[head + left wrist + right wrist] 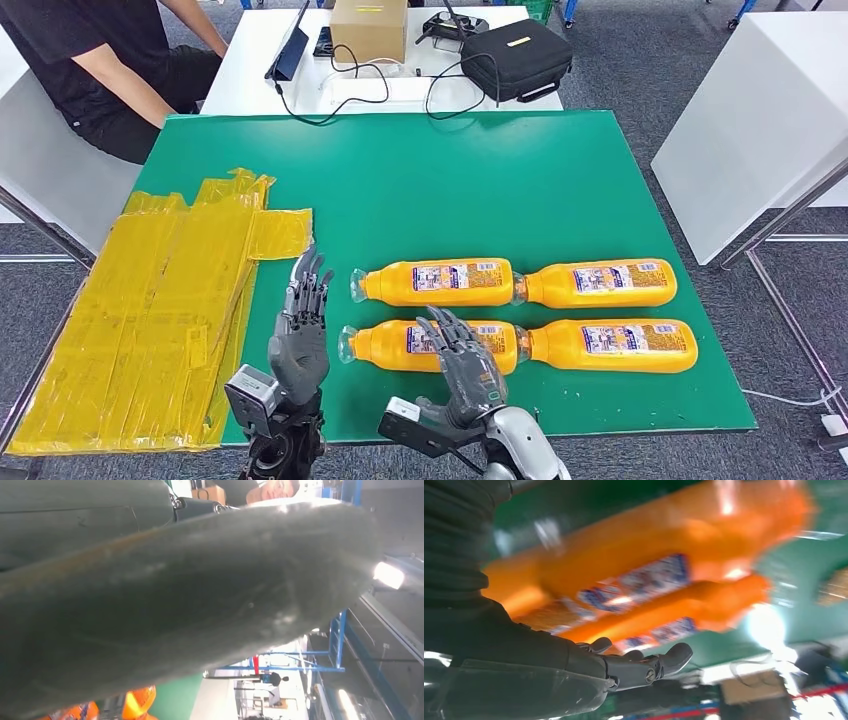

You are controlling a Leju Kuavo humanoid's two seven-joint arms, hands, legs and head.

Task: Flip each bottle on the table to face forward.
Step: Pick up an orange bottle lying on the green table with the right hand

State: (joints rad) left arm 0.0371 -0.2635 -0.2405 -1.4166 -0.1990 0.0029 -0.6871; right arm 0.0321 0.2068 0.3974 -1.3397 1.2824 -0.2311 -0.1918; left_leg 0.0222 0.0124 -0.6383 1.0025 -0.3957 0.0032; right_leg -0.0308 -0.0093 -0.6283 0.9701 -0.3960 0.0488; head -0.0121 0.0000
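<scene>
Several orange bottles lie on their sides on the green mat (450,190), in two rows, caps pointing left. The near-left bottle (400,345) sits under my right hand (465,365), whose spread fingers hover over its label; it holds nothing. Beside it lies the near-right bottle (610,345). Behind are the far-left bottle (435,282) and far-right bottle (600,283). My left hand (300,335) stands left of the bottles, fingers straight and apart, empty. The right wrist view shows blurred orange bottles (649,575) beyond my right hand's fingers (644,665).
Yellow plastic sheeting (160,310) covers the mat's left side. A person in black (100,60) sits at the far left. Behind the mat a white table (250,70) carries a cardboard box (368,28), a black bag (515,58) and cables. A white cabinet (760,110) stands right.
</scene>
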